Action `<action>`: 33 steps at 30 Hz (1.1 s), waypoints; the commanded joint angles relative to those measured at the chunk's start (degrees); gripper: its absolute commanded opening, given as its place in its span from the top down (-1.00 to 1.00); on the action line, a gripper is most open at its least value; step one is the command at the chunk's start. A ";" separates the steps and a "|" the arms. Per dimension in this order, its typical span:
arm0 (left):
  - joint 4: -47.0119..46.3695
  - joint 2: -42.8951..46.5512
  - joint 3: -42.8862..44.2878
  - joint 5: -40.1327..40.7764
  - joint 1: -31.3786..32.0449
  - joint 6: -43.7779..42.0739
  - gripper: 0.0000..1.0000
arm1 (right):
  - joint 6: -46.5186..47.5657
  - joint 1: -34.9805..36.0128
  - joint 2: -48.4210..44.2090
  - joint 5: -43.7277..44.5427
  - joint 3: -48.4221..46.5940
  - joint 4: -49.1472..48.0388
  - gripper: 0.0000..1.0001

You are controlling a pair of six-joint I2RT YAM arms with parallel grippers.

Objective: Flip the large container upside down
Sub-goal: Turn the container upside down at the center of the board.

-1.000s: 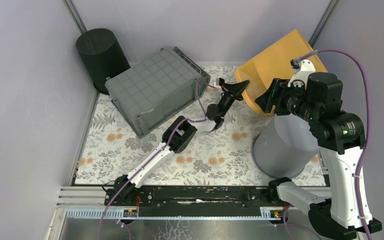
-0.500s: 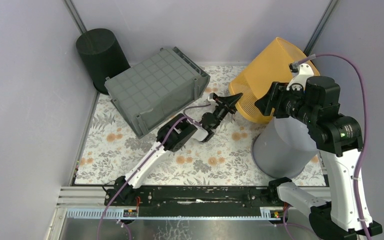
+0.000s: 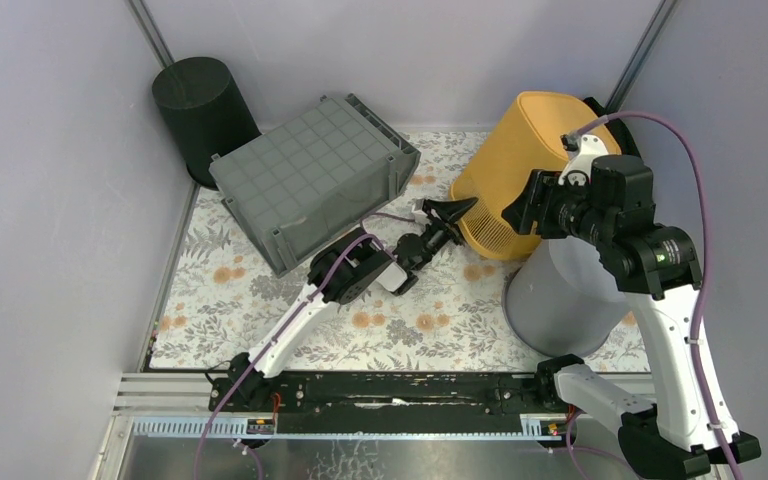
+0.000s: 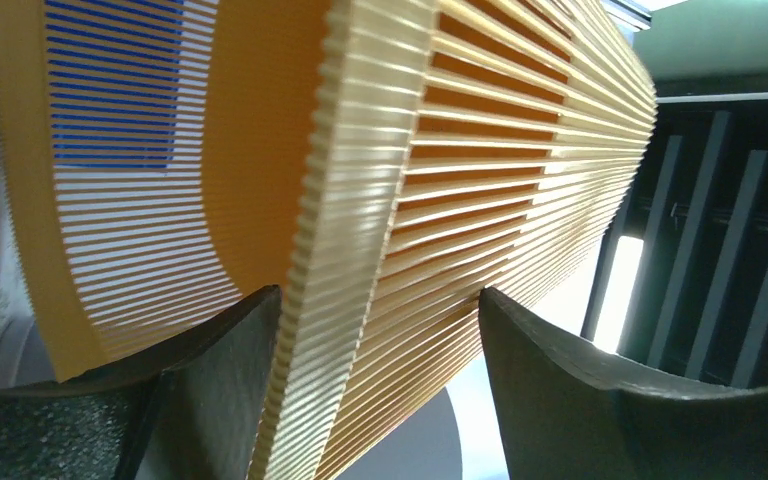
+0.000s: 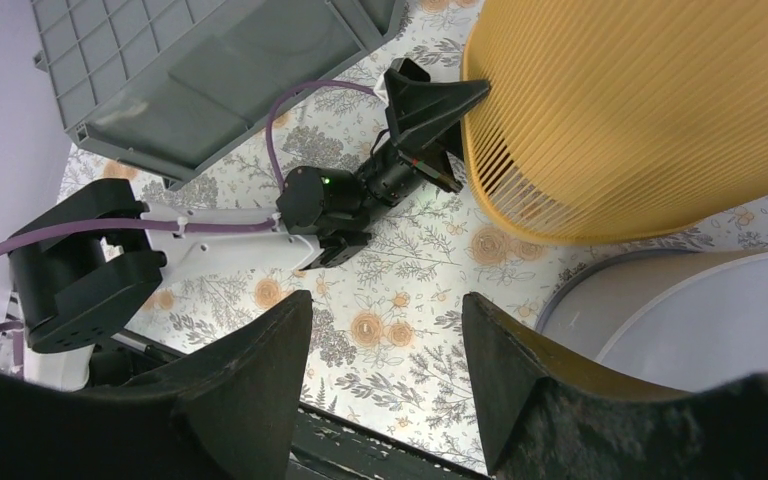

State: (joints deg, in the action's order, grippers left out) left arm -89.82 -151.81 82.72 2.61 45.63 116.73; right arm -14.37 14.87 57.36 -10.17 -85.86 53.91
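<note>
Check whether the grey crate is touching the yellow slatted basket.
Apart. The top view shows a strip of floral mat between the grey crate and the yellow basket.

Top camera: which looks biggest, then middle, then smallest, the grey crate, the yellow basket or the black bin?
1. Grey crate
2. Yellow basket, partly hidden
3. Black bin

The left hand reaches forward low, fingers apart; the raised right hand gapes downward.
</note>
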 commanded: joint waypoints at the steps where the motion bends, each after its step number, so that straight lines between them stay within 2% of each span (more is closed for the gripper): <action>1: -0.81 -1.79 -7.08 0.50 0.30 1.56 -0.57 | -0.13 -0.27 -0.36 -1.07 0.67 -3.62 -0.28; 7: 3.66 2.80 -15.75 -0.90 -0.39 -0.46 -0.57 | -0.13 -0.26 -0.16 -1.17 3.00 -4.74 -0.28; 15: 26.66 18.84 -28.17 -3.90 -2.62 -11.28 -0.62 | -1.05 -0.28 0.29 -1.89 7.36 -7.74 -0.28; 18: 34.74 22.59 -29.40 -4.84 -3.54 -14.85 -0.75 | -1.41 -0.23 0.31 -1.61 8.95 -8.61 -0.28; 24: 45.98 28.72 -31.33 -4.60 -4.43 -21.44 -0.79 | -1.56 -0.24 0.35 -0.91 10.46 -8.82 -0.29; 33: 53.25 37.52 -35.21 -5.20 -6.15 -28.82 -0.79 | -4.13 -0.27 -0.35 1.57 17.04 -10.65 -0.27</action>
State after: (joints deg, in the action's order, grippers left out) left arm -46.68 -118.13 49.32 -2.50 40.60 94.11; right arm -16.60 14.90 57.67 -10.39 -71.92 46.39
